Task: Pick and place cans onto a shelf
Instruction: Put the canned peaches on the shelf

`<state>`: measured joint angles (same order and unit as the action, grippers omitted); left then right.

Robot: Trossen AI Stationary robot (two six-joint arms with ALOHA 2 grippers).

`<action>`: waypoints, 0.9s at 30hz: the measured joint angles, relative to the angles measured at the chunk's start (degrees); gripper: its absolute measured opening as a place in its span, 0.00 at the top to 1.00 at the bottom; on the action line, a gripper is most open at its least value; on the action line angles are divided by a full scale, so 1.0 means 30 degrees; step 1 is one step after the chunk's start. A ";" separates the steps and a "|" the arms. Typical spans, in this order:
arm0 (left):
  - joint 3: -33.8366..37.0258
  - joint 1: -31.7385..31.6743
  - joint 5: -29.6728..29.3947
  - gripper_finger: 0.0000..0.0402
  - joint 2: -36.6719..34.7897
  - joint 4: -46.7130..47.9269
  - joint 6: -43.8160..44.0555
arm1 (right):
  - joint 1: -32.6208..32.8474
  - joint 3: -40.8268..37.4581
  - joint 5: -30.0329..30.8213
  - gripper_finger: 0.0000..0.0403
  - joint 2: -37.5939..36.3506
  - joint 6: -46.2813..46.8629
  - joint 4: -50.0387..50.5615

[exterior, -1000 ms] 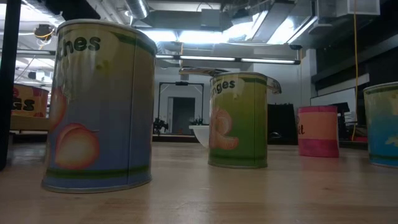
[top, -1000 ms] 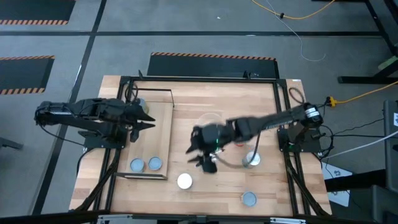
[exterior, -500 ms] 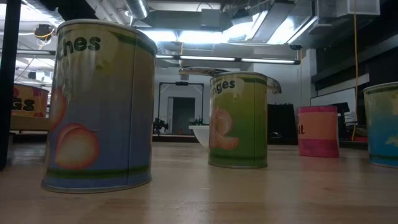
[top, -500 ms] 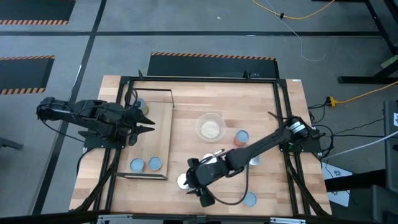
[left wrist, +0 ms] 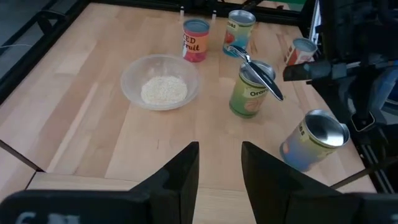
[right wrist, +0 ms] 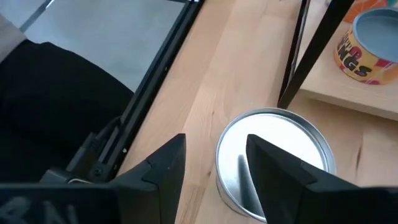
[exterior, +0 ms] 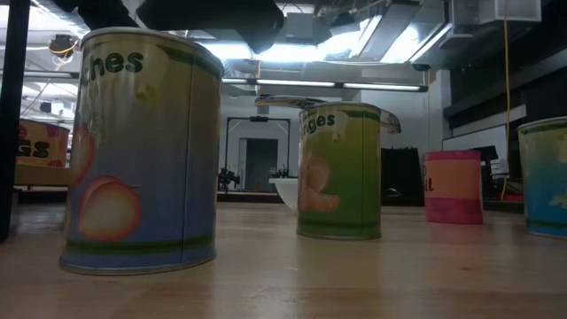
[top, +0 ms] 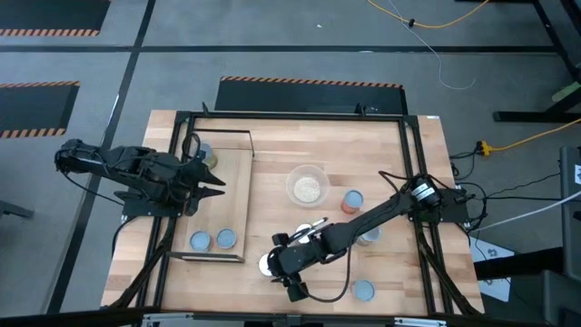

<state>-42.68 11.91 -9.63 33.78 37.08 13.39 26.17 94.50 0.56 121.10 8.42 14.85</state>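
My right gripper (top: 280,266) (right wrist: 214,167) stands open just above a can with a silvery-white top (top: 266,264) (right wrist: 281,144), which stands upright on the table near its front edge. One finger is over the can's top and the other is beside it. In the low view this can (exterior: 142,151) is the big one at the left, with a dark part of the gripper (exterior: 213,12) above it. My left gripper (top: 216,182) (left wrist: 221,168) waits open over the shelf (top: 232,195), nothing between its fingers. Two cans (top: 200,242) (top: 225,238) stand at the shelf's near end, one (top: 205,154) at its far end.
A clear bowl of pale grains (top: 307,187) sits mid-table. Beside it are a red can (top: 352,200) and a green can with a utensil across its top (left wrist: 252,93). Another can (top: 363,291) stands by the near edge. The black wire frame (right wrist: 311,46) rims the shelf.
My right gripper has swung from the table's middle toward the near edge and a little left, and has come down over the silvery-topped can, uncovering the bowl. Its fingers have stayed open. No can has moved.
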 joint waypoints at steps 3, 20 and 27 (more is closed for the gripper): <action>0.0000 0.0104 0.0004 0.72 0.0003 0.0087 0.0000 | 0.0000 0.0000 0.0000 0.57 0.0000 -0.0401 0.0277; 0.0000 0.0185 0.0007 0.72 0.0002 0.0306 -0.0007 | -0.0007 -0.0039 0.0444 0.57 0.0015 -0.0994 0.1616; 0.0000 0.0185 0.0007 0.72 0.0007 0.0357 -0.0007 | -0.0007 -0.0037 0.0546 0.62 0.0385 -0.0988 0.1154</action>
<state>-42.68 12.47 -9.61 33.80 38.15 13.37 26.15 94.39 2.19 122.25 5.45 18.31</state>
